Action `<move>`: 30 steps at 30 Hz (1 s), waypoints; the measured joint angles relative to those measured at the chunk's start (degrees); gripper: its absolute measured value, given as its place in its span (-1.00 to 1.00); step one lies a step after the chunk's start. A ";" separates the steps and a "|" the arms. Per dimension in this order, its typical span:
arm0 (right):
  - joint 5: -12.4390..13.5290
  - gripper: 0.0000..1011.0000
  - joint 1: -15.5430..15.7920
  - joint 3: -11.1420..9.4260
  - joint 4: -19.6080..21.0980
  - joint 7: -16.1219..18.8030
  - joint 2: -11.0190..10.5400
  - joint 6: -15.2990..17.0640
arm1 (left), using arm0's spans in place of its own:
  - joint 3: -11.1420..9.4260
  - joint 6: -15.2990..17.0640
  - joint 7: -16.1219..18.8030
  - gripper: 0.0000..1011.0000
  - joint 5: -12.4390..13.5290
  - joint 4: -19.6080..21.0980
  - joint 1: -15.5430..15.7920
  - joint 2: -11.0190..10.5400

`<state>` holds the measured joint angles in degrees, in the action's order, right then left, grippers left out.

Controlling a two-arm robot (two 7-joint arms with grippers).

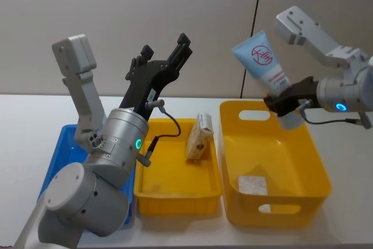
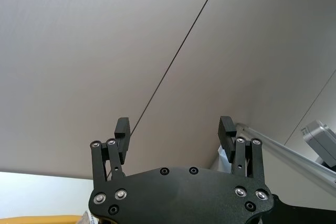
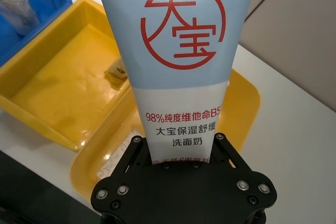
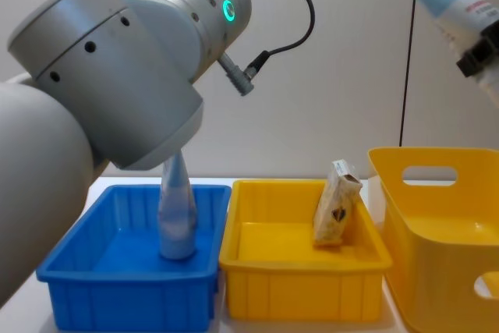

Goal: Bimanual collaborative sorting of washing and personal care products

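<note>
Pale blue, a face-wash tube (image 1: 263, 61) is pinched by the right end effector (image 1: 284, 102) at upper right of the head view, above the tall yellow bin (image 1: 317, 170), while the left end effector (image 1: 165, 56) is held spread and empty at upper centre-left.

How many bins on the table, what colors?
3: blue bin on the robot's left, shallow yellow bin in the middle, deep yellow bin on the right.
</note>
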<state>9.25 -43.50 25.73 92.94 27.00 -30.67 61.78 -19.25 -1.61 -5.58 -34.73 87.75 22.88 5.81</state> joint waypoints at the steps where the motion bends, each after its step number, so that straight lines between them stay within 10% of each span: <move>1: -0.06 -0.51 0.02 -0.02 0.06 -0.09 -0.09 0.20 | 0.00 0.00 0.00 0.98 0.00 0.00 0.00 0.00; 30: -1.53 -0.39 -0.04 0.24 0.25 -0.41 -1.60 3.50 | 0.00 0.00 0.00 0.98 0.00 0.00 0.00 0.00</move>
<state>7.72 -43.54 25.97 93.19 26.59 -32.28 65.28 -19.25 -1.62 -5.58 -34.73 87.75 22.88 5.81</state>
